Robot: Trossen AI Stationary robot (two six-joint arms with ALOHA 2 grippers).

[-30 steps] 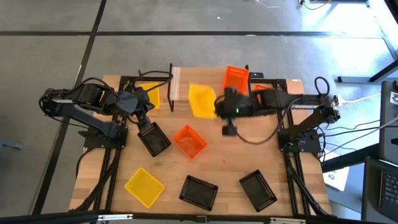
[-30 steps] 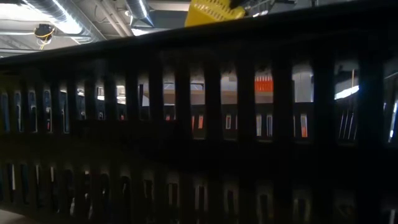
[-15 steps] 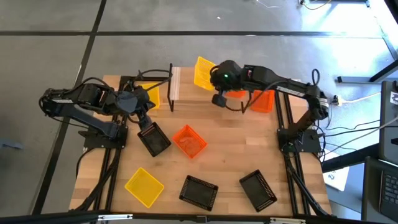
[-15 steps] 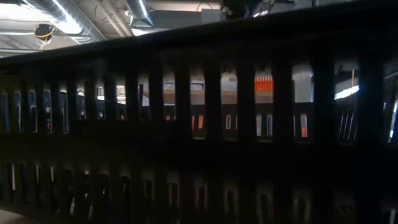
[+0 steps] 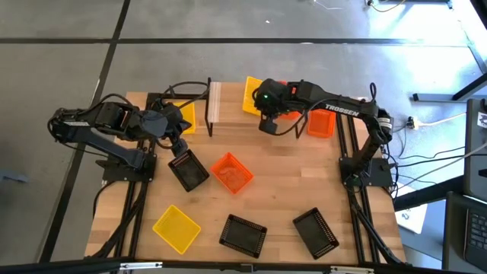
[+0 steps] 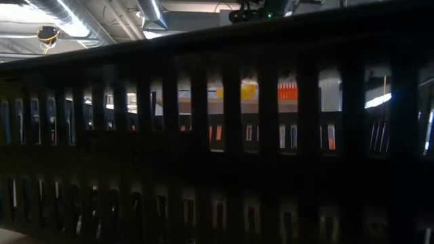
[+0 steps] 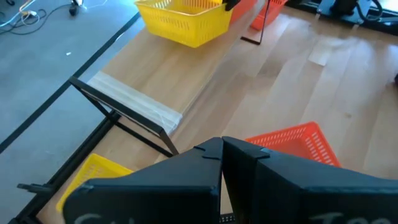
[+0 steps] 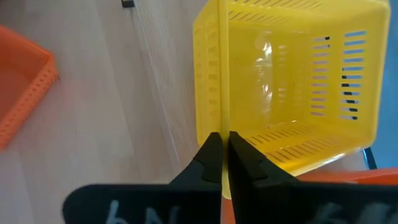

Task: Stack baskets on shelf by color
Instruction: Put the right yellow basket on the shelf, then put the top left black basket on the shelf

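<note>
My right gripper (image 8: 220, 140) is shut on a yellow basket (image 5: 252, 93) over the far part of the light-wood shelf (image 5: 215, 103). That basket (image 7: 186, 22) is upright, at or just above the shelf top. An orange basket (image 5: 320, 122) stands to its right. Another yellow basket (image 5: 183, 117) lies left of the shelf. My left gripper (image 7: 221, 149) is shut, high above the table, beyond a black basket (image 5: 190, 170). On the table rest an orange basket (image 5: 232, 172), a yellow one (image 5: 176, 227) and two more black ones (image 5: 243, 234) (image 5: 316, 232). My right gripper pinches the yellow basket's side wall at its rim (image 8: 219, 118), one finger inside and one outside, from above and pointing down. The basket stays upright below the fingers; whether its bottom rests on the shelf, I cannot tell. My left gripper does not touch the black basket.
A black basket's perforated wall (image 6: 217, 149) fills the low view. The shelf's thin black legs (image 7: 118, 121) stand near my left gripper. Bare tabletop (image 5: 281, 186) lies between the shelf and the near row of baskets.
My right gripper has carried the yellow basket from the shelf's near side toward the table's far edge, first high, then down toward the shelf top. The basket has turned about on the way. My left arm has kept still.
</note>
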